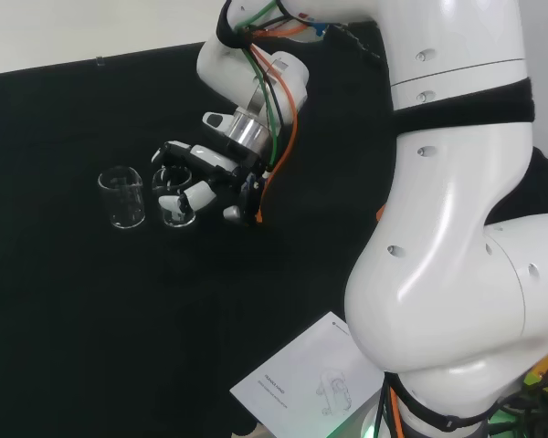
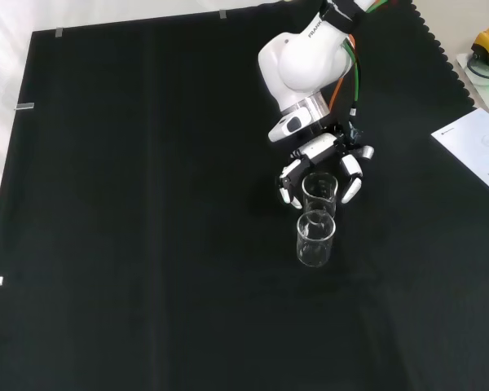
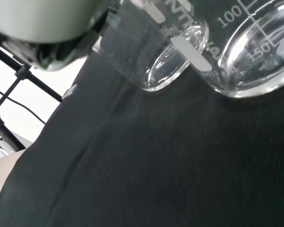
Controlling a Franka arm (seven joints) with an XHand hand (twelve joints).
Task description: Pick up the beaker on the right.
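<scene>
Two clear glass beakers stand on the black cloth. In the head view they are side by side: the left beaker (image 1: 121, 198) stands free and the right beaker (image 1: 175, 203) sits inside the hand (image 1: 221, 175). White-tipped fingers curl behind it and the thumb curls in front. In the front view the hand (image 2: 322, 149) reaches down from the top, its fingers (image 2: 288, 184) bracketing the farther beaker (image 2: 319, 194). The nearer beaker (image 2: 315, 239) stands just below it. Both beakers rest on the cloth. The wrist view shows two beaker bases (image 3: 170, 56) (image 3: 255, 56) close up.
A white printed sheet (image 1: 309, 383) lies at the cloth's near right edge in the head view and at the right edge (image 2: 479, 148) in the front view. The arm's white links (image 1: 457, 228) take up the right of the head view. Bare black cloth (image 2: 147, 244) surrounds the beakers.
</scene>
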